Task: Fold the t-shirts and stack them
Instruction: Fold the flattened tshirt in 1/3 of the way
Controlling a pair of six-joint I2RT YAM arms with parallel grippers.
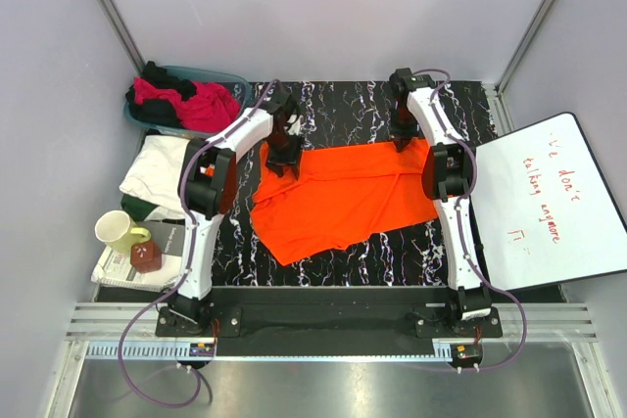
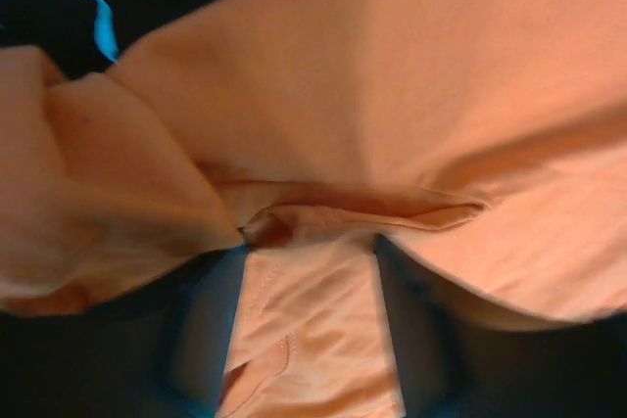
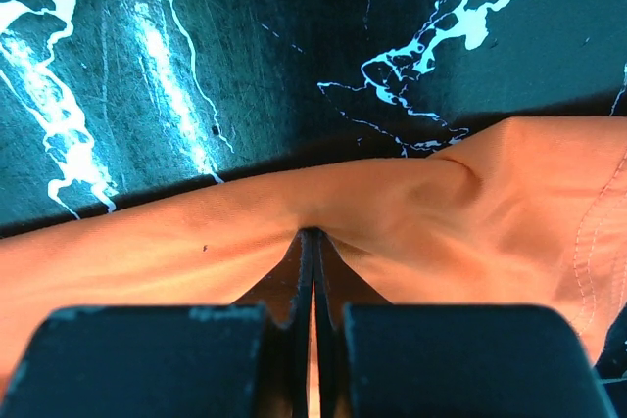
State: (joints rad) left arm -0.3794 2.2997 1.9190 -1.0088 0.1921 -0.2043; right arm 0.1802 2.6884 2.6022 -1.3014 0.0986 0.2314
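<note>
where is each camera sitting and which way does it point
Top external: above and behind the bases, looking down on the table, both arms and the orange t-shirt.
Left wrist: on the left arm, facing down at orange cloth between its parted jaws.
Right wrist: on the right arm, facing down at the shirt's edge pinched in its shut jaws.
Shared: all three show the orange t-shirt.
</note>
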